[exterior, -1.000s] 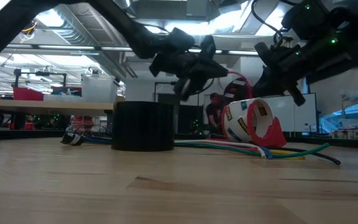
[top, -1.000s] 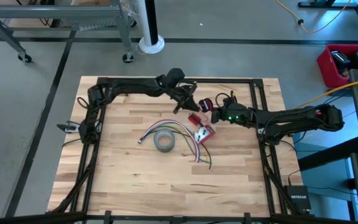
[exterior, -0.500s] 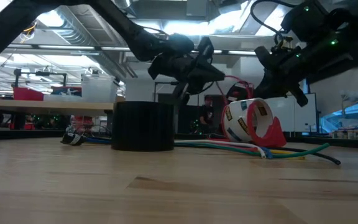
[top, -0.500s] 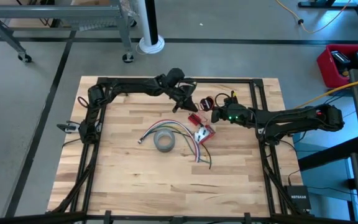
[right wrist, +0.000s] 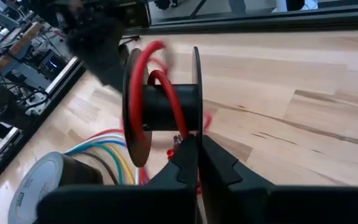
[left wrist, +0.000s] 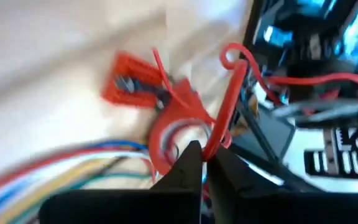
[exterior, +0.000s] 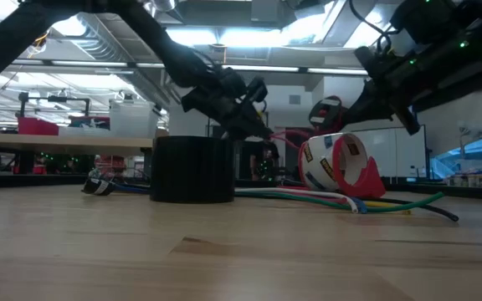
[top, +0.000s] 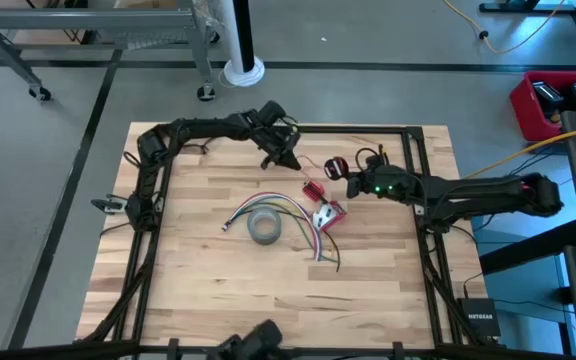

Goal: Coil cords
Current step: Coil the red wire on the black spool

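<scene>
The left pincer [top: 290, 160] is hanging above the tabletop [top: 198, 270] toward twelve o'clock, its fingers pressed together and pinching the thin red wire [left wrist: 229, 106]. In the left wrist view that wire is running up from between the closed fingertips and looping away toward the other arm.

The right pincer [top: 342, 173] is sitting at about two o'clock from the table's centre, just beside the left one, also clamped tight. In the right wrist view its fingers are gripping the lower edge of a small black spool [right wrist: 163, 106], and the red wire is winding around the spool's core between the two round flanges. In the high view the spool [top: 332, 167] is showing as a small dark ring with red on it, held off the wood.

Near the middle of the tabletop a grey tape roll [top: 264, 227] is lying flat. A fan of coloured cables [top: 293, 215] is spreading past it. At three o'clock from the roll a red tape dispenser [top: 328, 213] is resting, with a small red part [top: 313, 191] just beyond it.
</scene>
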Robot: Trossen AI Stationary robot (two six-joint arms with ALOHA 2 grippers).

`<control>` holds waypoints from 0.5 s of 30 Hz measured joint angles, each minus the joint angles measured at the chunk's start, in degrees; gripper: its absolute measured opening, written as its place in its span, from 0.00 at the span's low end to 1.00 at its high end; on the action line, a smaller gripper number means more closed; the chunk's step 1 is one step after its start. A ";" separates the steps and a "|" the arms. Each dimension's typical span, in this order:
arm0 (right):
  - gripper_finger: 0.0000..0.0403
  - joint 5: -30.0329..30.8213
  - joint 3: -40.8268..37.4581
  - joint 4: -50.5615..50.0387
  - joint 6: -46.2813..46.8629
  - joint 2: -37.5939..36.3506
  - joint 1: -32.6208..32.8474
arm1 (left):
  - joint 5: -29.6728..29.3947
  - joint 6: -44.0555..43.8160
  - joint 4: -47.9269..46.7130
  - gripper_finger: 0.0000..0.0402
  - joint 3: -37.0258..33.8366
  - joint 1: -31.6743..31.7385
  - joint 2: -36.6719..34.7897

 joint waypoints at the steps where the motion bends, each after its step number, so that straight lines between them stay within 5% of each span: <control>1: 0.01 -0.01 0.00 -0.32 -0.02 -0.61 0.00 | -0.73 0.65 -0.07 0.00 0.00 0.71 0.00; 7: 0.01 -1.50 0.02 -0.80 -0.01 -1.13 0.00 | -4.34 -0.43 3.21 0.00 -0.02 4.51 -0.02; 15: 0.01 0.75 0.02 -1.11 -0.02 4.02 0.04 | -2.97 -10.27 19.00 0.00 -0.02 3.89 -0.02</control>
